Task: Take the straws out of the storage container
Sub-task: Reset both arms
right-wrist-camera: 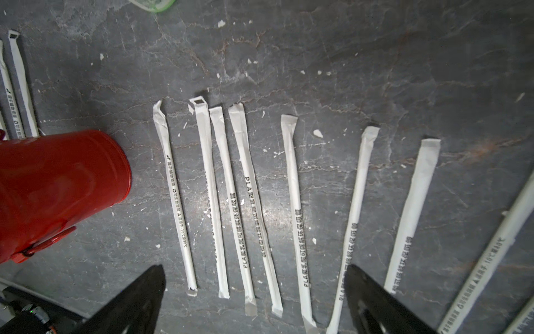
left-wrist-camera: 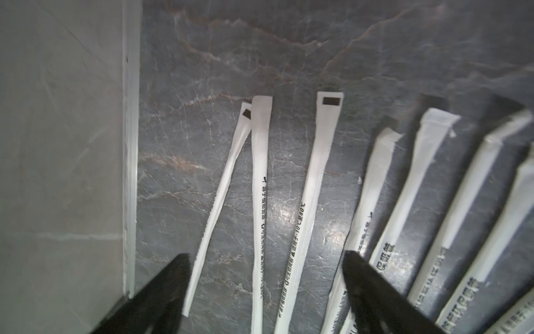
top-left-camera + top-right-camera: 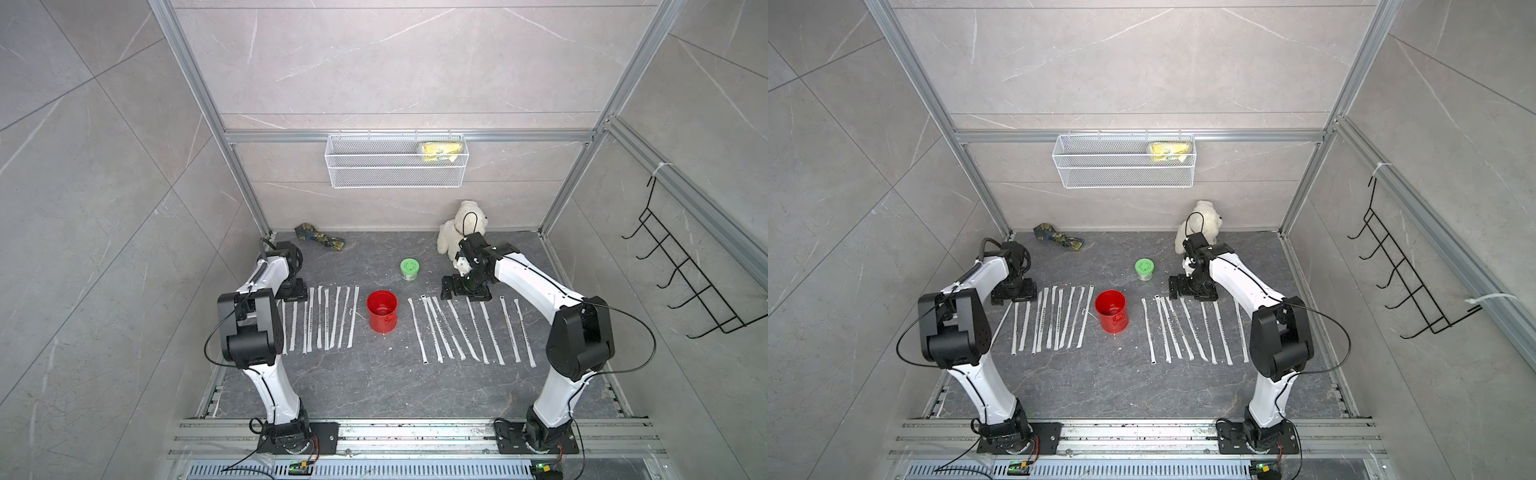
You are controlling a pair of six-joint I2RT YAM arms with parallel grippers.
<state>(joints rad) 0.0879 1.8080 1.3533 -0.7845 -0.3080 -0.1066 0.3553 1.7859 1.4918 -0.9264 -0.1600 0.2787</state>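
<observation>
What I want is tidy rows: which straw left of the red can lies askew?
The outermost straw, farthest from the red can: it slants until its end meets its neighbour, while the rest run roughly parallel.

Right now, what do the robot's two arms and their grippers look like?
Both the left arm and the right arm have glossy white tapered links joined by bulky black joint housings, mounted on black base plates. A thin black cable loops loosely beside each elbow. The left gripper and right gripper are black, tapering to points, without visible markings.
</observation>
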